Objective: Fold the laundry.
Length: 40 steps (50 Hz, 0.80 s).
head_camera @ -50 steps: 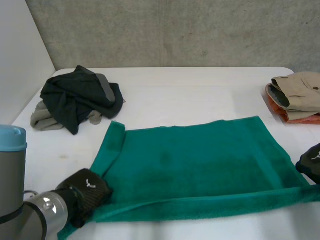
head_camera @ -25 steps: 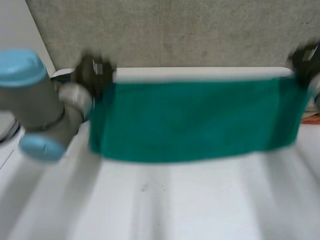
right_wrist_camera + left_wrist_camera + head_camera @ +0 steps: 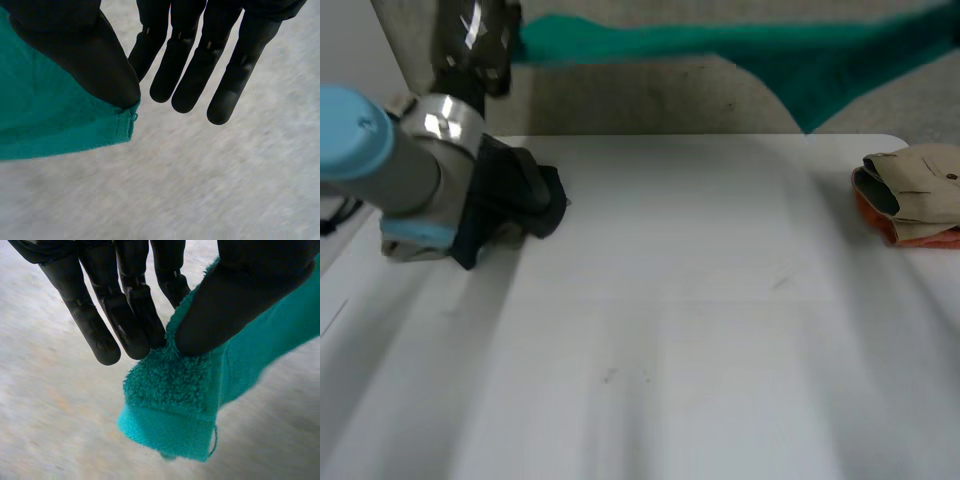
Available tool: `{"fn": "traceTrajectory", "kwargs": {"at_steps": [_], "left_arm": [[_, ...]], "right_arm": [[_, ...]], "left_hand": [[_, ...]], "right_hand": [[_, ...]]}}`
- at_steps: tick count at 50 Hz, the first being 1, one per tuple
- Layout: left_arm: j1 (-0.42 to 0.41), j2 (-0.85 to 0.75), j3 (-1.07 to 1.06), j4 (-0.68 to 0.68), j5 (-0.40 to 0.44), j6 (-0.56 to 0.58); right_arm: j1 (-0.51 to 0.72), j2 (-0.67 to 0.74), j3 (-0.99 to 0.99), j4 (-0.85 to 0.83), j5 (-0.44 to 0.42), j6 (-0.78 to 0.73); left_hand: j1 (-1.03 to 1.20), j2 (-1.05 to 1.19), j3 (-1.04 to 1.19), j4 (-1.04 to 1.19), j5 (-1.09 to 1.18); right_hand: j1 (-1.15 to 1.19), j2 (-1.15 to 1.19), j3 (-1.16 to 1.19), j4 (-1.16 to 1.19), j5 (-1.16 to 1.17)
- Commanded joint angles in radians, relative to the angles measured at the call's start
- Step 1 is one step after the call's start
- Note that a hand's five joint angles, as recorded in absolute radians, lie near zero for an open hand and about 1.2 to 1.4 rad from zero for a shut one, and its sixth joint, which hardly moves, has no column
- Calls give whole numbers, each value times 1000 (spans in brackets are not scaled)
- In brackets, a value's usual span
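Fingers [image 3: 132, 315] on left hand [image 3: 472, 45] and right hand [image 3: 85, 55] each pinch a corner tip of the green towel [image 3: 810, 80], strung between them above the worktop [image 3: 670, 320], so a quick swing might yank one loose.

No text, label, brand, number or sign can be read on anything here. The left hand [image 3: 470, 35], in the upper left of the frame in the head view, has a small pale streak on its black back. It is too blurred to tell whether it is a letter, an emblem or only a glint.
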Motion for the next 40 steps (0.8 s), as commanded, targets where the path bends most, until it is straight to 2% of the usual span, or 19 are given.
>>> {"fn": "traceTrajectory", "kwargs": {"at_steps": [1,7,11,12,14,17,18,21,22,24,28,34,40], "left_arm": [[-19,-58,-182,8,73,7],[-27,-91,-312,-64,69,37],[-30,-22,-423,-228,58,113],[-32,27,-467,-324,38,153],[-32,78,-512,-426,9,185],[-44,183,-605,-620,-59,218],[-61,240,-650,-714,-89,219],[-91,315,-717,-843,-114,222],[-114,360,-763,-925,-118,228],[-128,392,-791,-990,-117,231],[-136,418,-785,-1006,-112,230],[-130,379,-664,-894,-115,219],[-131,262,-541,-753,-126,222]], "right_arm": [[-6,64,164,27,-46,-2],[-9,112,272,89,-66,-31],[-51,100,342,214,-70,-128],[-80,94,377,298,-70,-206],[-94,69,413,384,-70,-289],[-121,-23,483,567,-63,-451],[-135,-81,529,675,-51,-534],[-187,-173,615,834,-55,-649],[-205,-196,632,865,-63,-675],[-238,-239,652,905,-73,-705],[-287,-288,667,903,-145,-713],[-278,-278,652,835,-178,-671],[-155,-149,573,602,-173,-500]], "left_hand": [[242,192,198,191,205],[242,192,198,191,205],[242,192,198,191,205],[242,192,198,191,205],[242,192,198,191,205],[242,192,198,191,205],[242,192,198,191,205],[242,192,198,191,205],[242,192,198,191,205],[242,192,198,191,205],[242,192,198,191,205],[242,192,198,191,205],[242,192,198,191,205]], "right_hand": [[266,218,203,195,215],[266,218,203,195,215],[266,218,203,195,215],[266,218,203,195,215],[266,218,203,195,215],[266,218,203,195,215],[266,218,203,195,215],[266,218,203,195,215],[266,218,203,195,215],[266,218,203,195,215],[266,218,203,195,215],[266,218,203,195,215],[266,218,203,195,215]]}}
